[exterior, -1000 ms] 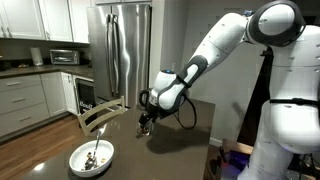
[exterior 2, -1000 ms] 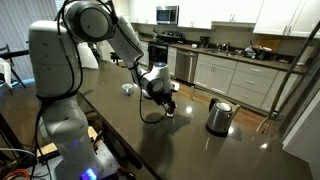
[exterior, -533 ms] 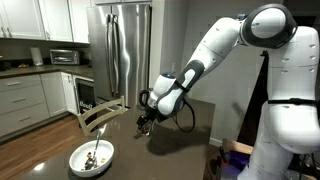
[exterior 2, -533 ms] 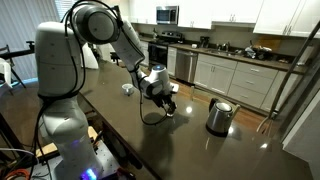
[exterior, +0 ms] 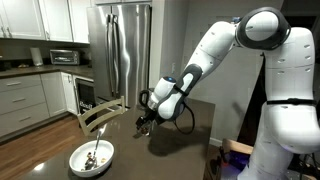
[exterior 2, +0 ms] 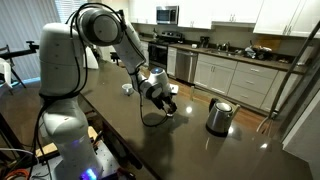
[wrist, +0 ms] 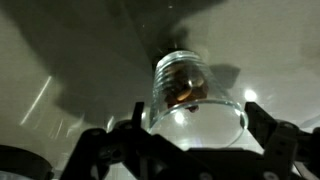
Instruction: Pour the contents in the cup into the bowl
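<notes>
Gripper [wrist: 190,142] fully open, nothing held: in wrist view the two fingers [wrist: 108,142] sit low left and low right of frame, w/ the cup [wrist: 196,92] at frame centre between them, apparently clear of both pads. Cup stands on the dark table [exterior: 190,140], mid-frame in both exterior views but mostly masked by the gripper [exterior: 146,122] there. Contents [wrist: 184,96], dark brown bits, lie at the cup's base. Bowl [exterior: 106,149] w/ spoon [exterior: 93,156] is lower left of an exterior frame, well apart from the cup. Kettle [exterior 2: 219,116] is right of centre, not involved. Step in hand, as judged: closing approach and grasp. Recommend: centre jaws on the cup body below the rim, descend until pads cover a good band of wall, then close slowly, as glass is slick and a short tumbler may twist or skid if one pad lands first. Lift straight and keep level in transit. Orientation: cup appears upright, long axis vertical to the table. In wrist view that axis runs lower centre to upper centre, w/ the wide mouth toward the bottom of frame, facing the camera, and the narrower base toward the top.
</notes>
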